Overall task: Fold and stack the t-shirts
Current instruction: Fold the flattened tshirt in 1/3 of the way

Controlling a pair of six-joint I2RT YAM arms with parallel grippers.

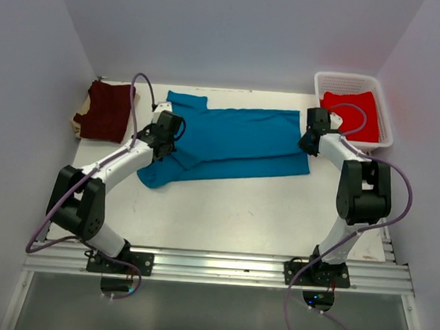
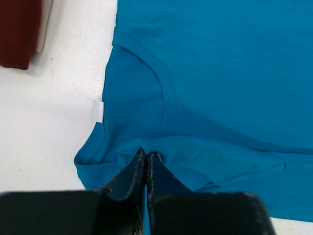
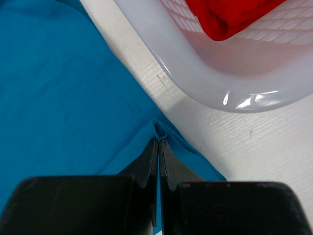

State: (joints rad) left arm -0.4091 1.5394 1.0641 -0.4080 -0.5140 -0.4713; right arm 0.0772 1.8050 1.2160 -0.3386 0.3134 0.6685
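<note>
The teal-blue t-shirt lies spread across the table's middle, collar toward the left. My left gripper is shut on a pinch of its cloth by the collar; the collar and white tag show ahead. My right gripper is shut on a fold of the shirt's right hem edge. The dark maroon t-shirt lies folded at the far left and shows in the left wrist view. The bright red t-shirt sits in the basket and shows in the right wrist view.
The white mesh basket stands at the back right, its rim close beside my right gripper. White walls enclose the table on three sides. A metal rail runs along the near edge.
</note>
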